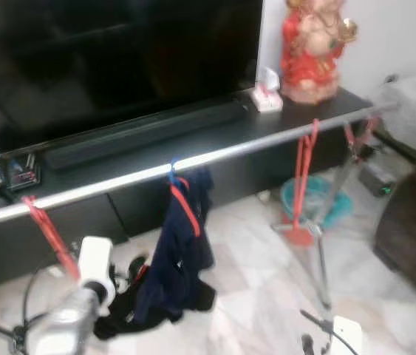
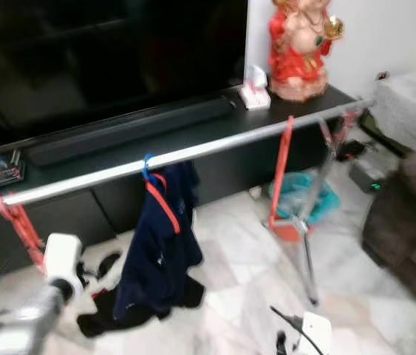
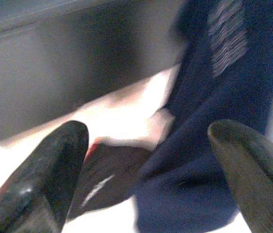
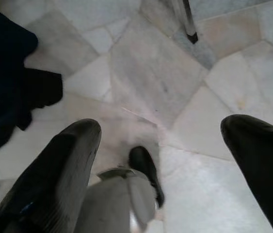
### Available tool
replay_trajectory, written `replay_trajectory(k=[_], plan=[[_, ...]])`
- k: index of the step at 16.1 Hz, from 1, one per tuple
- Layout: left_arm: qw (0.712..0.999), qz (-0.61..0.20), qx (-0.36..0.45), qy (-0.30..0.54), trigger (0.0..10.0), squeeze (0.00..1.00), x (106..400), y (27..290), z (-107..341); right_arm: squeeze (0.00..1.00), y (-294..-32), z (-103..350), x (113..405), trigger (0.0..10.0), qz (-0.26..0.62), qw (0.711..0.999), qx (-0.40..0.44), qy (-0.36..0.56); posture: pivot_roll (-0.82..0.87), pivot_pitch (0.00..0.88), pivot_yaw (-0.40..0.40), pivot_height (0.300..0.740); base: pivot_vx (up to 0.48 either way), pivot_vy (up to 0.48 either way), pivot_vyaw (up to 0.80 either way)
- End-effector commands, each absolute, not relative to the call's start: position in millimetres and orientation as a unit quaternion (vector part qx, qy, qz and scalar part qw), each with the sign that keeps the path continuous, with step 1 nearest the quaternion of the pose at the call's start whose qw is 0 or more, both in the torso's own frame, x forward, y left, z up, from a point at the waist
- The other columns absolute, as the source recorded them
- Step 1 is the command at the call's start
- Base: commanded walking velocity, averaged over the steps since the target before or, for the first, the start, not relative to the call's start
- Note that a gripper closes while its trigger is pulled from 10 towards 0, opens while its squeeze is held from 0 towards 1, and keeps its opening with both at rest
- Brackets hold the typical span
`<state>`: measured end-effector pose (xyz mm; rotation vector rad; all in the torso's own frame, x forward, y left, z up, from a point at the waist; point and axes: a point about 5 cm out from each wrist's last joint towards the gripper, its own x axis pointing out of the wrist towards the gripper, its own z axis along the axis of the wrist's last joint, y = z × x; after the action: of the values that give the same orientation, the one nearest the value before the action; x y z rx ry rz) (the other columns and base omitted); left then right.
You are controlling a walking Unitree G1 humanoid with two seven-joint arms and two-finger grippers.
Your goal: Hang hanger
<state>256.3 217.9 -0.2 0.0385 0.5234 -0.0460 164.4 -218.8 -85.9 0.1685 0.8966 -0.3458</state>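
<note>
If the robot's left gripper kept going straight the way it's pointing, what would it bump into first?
Most likely the dark blue garment hanging from the rail: it sits right ahead of the open left gripper. How far away it is can't be told.

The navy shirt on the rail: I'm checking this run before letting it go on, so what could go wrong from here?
1. The navy shirt hangs low on its hanger, its hem by the dark clothes on the floor; it may slide off.
2. The left gripper is open close to the shirt, so a careless move could snag the fabric and drag the hanger along the rail.
3. The stand's leg is near the right arm.
</note>
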Motion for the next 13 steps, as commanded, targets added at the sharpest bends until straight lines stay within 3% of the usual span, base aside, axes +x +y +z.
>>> replay_trajectory(k=[1, 8, 13], plan=[[0.939, 0.001, 0.045, 0.342, 10.0, 0.00, 224, 220, -39, 0.00, -214, -89, 159, 10.0, -0.167, 0.879, 0.085, 0.438, -0.28, 0.000, 0.109, 0.740, 0.000, 0.000, 0.00], [0.940, -0.010, 0.061, 0.337, 10.0, 0.00, 226, 215, -45, 0.00, -213, -90, 158, 10.0, -0.166, 0.879, 0.087, 0.439, -0.28, 0.000, 0.114, 0.740, 0.000, 0.000, 0.00], [0.903, 0.005, 0.074, 0.424, 10.0, 0.00, 198, 222, -67, 0.00, -213, -90, 159, 10.0, -0.166, 0.878, 0.087, 0.440, -0.28, 0.000, 0.105, 0.740, 0.000, 0.000, 0.00]])
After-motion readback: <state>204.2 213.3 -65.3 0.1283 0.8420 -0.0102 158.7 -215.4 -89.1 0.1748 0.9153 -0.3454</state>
